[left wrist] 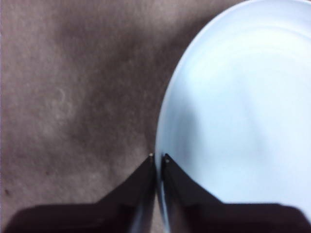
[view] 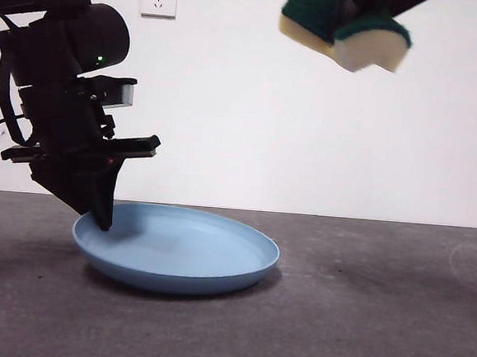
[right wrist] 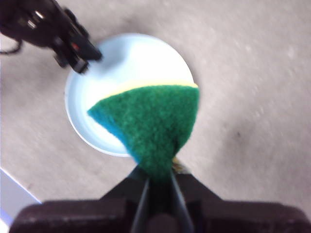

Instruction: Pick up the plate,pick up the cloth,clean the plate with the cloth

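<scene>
Left gripper (view: 103,217) pinching plate (view: 179,252) by rim, jaws pressed nearly together on thin edge. Rim-side grip likely chosen so plate's face stays free for wiping. Plate's gripped edge sits slightly raised, far edge resting on grey table (view: 376,322). Right gripper (right wrist: 158,177) squeezing cloth (view: 345,30), a yellow sponge with green scouring face, high above plate, off toward its ungripped side. Sponge bulges out past jaws, leaving broad area to wipe with. Wiping already over.
</scene>
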Action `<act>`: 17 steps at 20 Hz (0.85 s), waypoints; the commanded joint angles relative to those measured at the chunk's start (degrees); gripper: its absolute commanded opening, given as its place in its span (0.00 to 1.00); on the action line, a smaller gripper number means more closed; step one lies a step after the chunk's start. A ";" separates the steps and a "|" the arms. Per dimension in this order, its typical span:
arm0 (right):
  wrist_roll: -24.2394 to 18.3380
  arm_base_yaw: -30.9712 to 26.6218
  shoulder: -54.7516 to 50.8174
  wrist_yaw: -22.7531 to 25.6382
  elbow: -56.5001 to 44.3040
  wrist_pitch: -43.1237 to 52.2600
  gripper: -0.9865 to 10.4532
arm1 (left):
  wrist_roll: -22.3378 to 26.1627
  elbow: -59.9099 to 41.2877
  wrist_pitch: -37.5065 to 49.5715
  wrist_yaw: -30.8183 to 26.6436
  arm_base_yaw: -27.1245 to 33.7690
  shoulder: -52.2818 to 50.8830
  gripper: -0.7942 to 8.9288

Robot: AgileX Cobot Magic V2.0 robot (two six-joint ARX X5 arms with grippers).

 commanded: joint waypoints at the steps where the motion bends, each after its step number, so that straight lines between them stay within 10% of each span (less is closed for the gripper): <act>1: -0.02 -0.59 0.20 0.20 -0.35 -0.17 0.07 | 1.68 -0.26 0.52 -1.29 0.24 0.81 0.45; 8: -0.07 -0.81 0.87 0.35 -0.35 -0.20 0.07 | 1.64 -0.26 3.15 -2.08 0.22 -3.13 0.51; 17: -0.11 -10.58 12.50 1.25 -0.35 1.27 0.07 | -1.05 -1.60 2.73 -4.72 -1.62 -35.08 0.50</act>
